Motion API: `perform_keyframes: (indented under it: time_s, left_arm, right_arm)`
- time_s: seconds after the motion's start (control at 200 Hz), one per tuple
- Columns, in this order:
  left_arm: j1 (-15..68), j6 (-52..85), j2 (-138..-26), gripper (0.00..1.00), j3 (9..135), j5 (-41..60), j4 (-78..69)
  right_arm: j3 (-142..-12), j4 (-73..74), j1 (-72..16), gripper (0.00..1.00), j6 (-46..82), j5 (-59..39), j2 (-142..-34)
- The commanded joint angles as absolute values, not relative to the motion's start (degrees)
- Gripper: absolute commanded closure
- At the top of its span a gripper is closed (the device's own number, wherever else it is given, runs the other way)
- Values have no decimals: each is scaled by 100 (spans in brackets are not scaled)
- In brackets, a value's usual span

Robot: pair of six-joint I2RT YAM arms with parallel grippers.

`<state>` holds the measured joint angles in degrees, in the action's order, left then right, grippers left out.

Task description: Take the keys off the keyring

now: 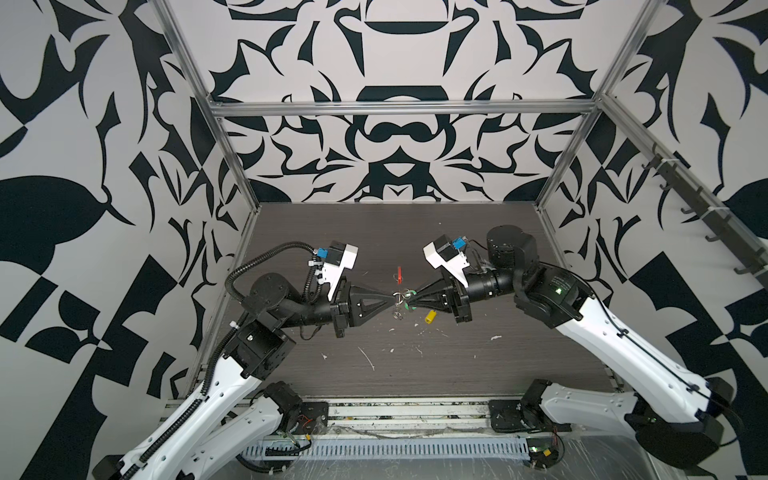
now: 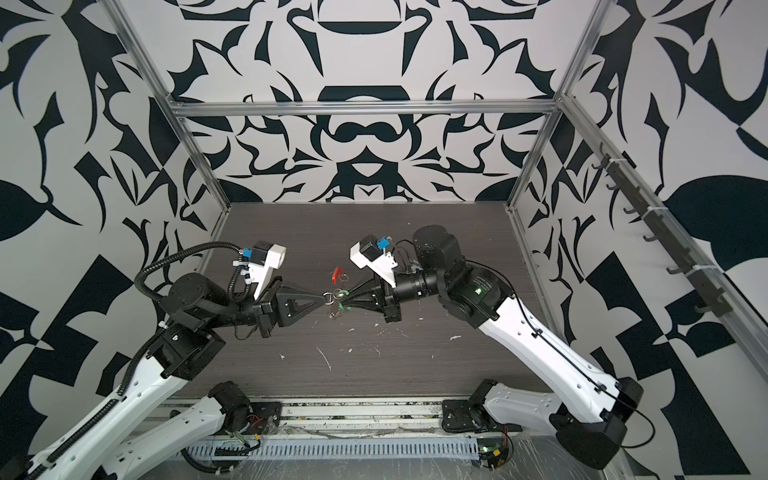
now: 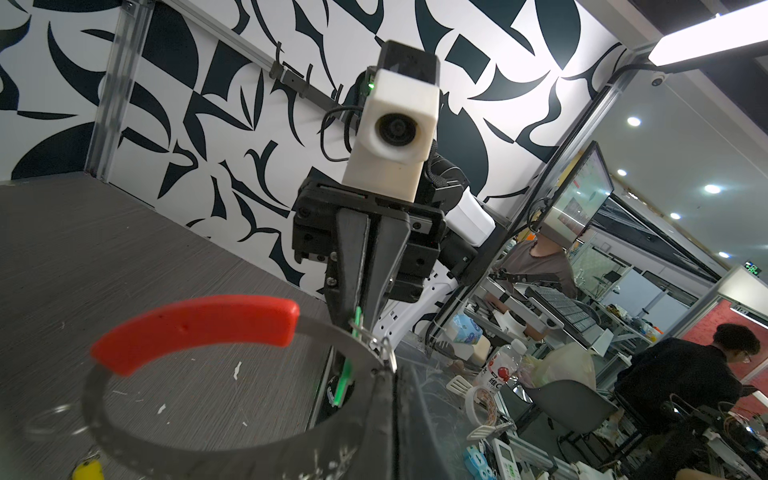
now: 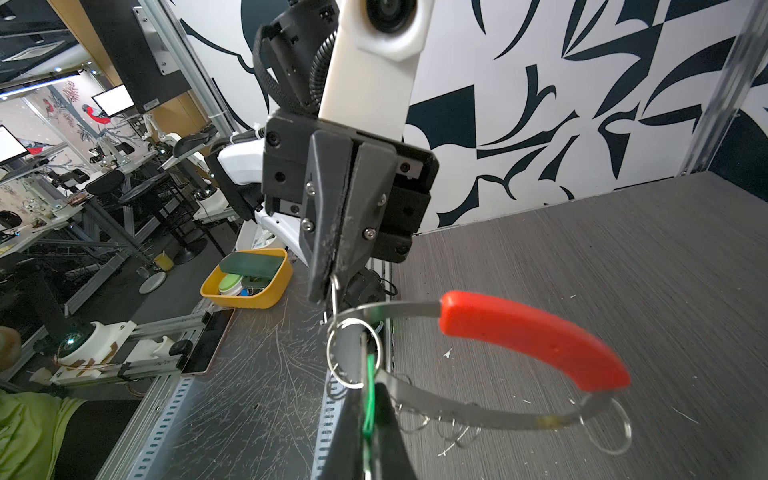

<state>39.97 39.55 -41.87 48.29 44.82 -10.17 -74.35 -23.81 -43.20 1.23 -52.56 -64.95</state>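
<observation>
The keyring [image 4: 407, 308] hangs over the desk [image 1: 457, 365], edge-on, red sleeve [image 1: 399, 275] at the far end. The left gripper [image 1: 392, 296] is clamped on a small ring [image 4: 334, 286]; the right gripper [image 1: 412, 300] pinches the green key [image 4: 368, 386]. The yellow key [image 1: 431, 316] lies on the grey, flecked desk. Patterned walls [image 1: 395, 145]; a yellow tub [image 4: 249, 299] outside holds a green block [image 4: 249, 264].

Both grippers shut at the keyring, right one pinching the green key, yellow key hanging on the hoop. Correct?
No. The yellow key lies on the table, apart from the keyring; a top view shows it. The rest stands.
</observation>
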Motion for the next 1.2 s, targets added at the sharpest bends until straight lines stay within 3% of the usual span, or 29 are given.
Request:
perform_keyframes:
  time_s: [0.0,0.75,1.195]
  left_arm:
    - [4025,4034,-3890,100,4878,4998,-1811]
    - [4025,3841,-3662,100,4664,4101,-2206]
    - [4025,4652,-4050,100,4626,4594,-3461]
  right_arm:
    - [-7257,-2335,-4043,100,309,-4703,-6457]
    - [-6735,-1901,-4095,100,756,-4812,-6337]
    - [-6755,-1928,-4267,100,501,-4527,-6319]
